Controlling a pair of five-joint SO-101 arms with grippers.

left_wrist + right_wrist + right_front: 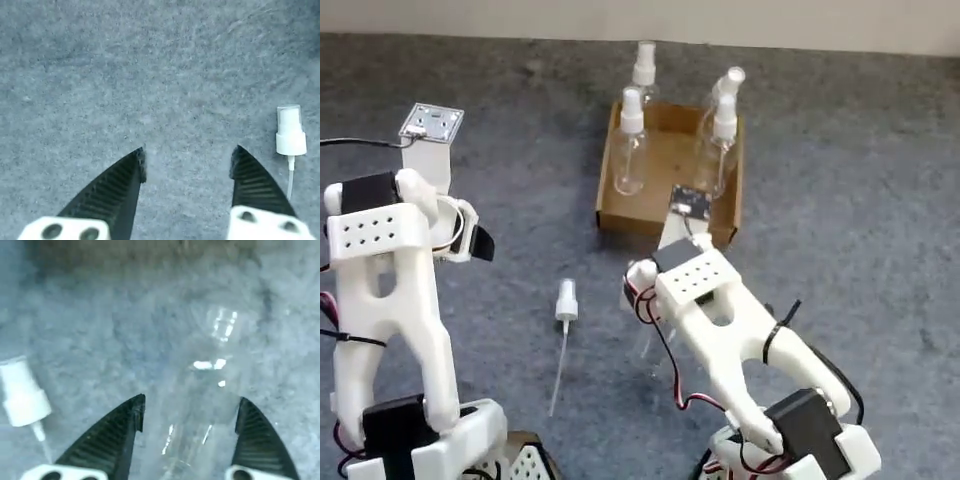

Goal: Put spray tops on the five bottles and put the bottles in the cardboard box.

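Grasping last bottle [215,365]: right pincer [191,401] open astride it, seemingly capless; close next. Spray top [566,300] at its 9 o'clock; left pincer [189,149] open.

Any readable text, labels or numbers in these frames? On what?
None can be read.
Cardboard box: plain walls, no print visible.
Bottles and loose spray top: no labels visible.
Camera board on an arm: any marking is too small to read.

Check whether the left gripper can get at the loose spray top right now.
Probably yes. The left gripper hangs open over the carpet, and the spray top lies close beside it with nothing in between.
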